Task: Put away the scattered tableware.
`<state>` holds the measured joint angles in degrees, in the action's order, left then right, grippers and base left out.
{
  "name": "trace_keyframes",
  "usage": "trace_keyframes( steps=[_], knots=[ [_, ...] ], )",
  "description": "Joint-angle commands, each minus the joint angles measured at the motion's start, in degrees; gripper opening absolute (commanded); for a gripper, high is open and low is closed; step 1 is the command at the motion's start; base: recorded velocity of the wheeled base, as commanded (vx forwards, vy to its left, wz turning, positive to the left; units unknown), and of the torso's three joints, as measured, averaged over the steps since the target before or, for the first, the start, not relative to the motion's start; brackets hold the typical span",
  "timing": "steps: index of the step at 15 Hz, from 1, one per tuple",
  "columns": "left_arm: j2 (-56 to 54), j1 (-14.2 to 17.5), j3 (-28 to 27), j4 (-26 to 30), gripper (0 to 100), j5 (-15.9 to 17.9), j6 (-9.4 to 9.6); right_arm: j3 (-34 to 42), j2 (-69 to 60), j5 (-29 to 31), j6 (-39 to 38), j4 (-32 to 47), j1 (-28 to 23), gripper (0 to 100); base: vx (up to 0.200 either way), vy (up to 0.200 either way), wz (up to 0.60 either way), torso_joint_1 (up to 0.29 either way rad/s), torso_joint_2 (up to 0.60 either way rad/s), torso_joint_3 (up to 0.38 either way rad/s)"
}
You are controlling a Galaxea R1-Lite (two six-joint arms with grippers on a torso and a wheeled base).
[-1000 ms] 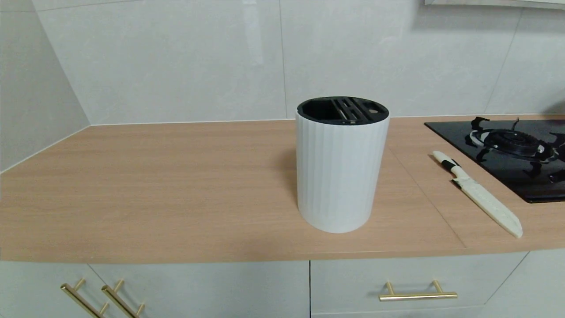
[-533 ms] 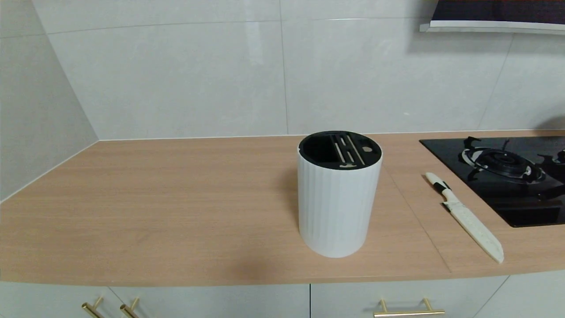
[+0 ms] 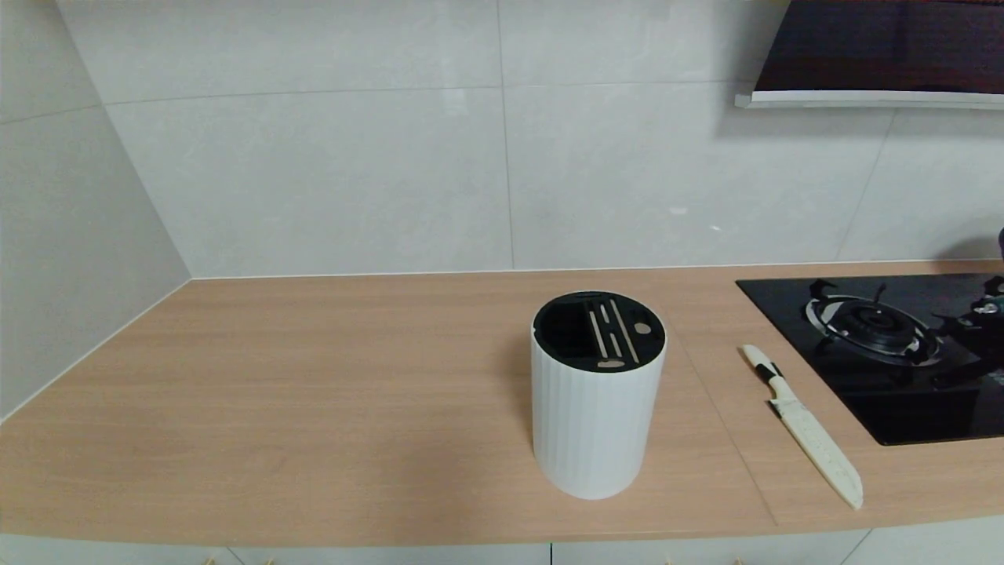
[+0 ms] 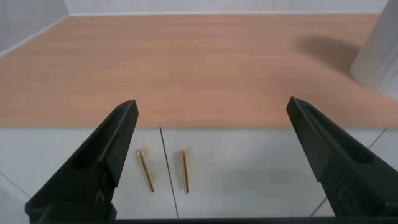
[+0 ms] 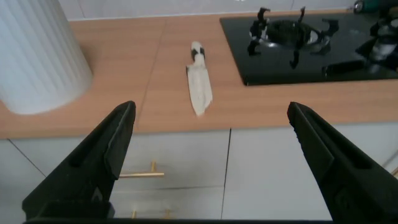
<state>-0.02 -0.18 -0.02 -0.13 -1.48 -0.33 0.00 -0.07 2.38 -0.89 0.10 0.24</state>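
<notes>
A cream knife [image 3: 802,424] with a black band on its handle lies flat on the wooden counter [image 3: 314,392], between the holder and the hob; it also shows as the knife [image 5: 199,87]. A white ribbed cutlery holder [image 3: 598,408] with a black slotted top stands upright in the middle of the counter; its side shows as the holder [image 5: 37,56] and holder [image 4: 379,50]. My left gripper [image 4: 211,155] is open, held in front of the counter's edge, left of the holder. My right gripper [image 5: 211,155] is open, in front of the counter's edge, short of the knife's tip.
A black gas hob [image 3: 886,345] with burners fills the counter's right end, under a hood [image 3: 878,55]. Tiled walls close the back and left. Cabinet doors with gold handles [image 4: 165,171] sit under the counter. Bare counter stretches left of the holder.
The head view has risen and tilted, so everything sits lower in the picture and the hood has come into sight. The knife and the holder have not moved on the counter.
</notes>
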Motion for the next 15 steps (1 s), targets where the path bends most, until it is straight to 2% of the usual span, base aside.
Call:
trace_keyframes(
  steps=[1, 7, 15],
  knots=[
    [0.02, 0.01, 0.02, -0.04, 100, -0.02, -0.02, 0.0, 0.07, 0.0, 0.01, -0.01, 0.02, 100, 0.0, 0.0, 0.0, 0.261, -0.59, -0.325],
    [0.02, 0.01, 0.02, -0.04, 100, -0.02, -0.02, 0.0, 0.07, 0.0, 0.01, -0.01, 0.02, 100, 0.0, 0.0, 0.0, 0.239, -0.52, -0.287],
    [0.02, 0.01, 0.02, -0.04, 100, -0.02, 0.07, 0.0, 0.07, 0.0, 1.51, -0.01, 0.02, 100, 0.0, 0.0, 0.0, 0.016, -0.04, -0.021]
  ],
)
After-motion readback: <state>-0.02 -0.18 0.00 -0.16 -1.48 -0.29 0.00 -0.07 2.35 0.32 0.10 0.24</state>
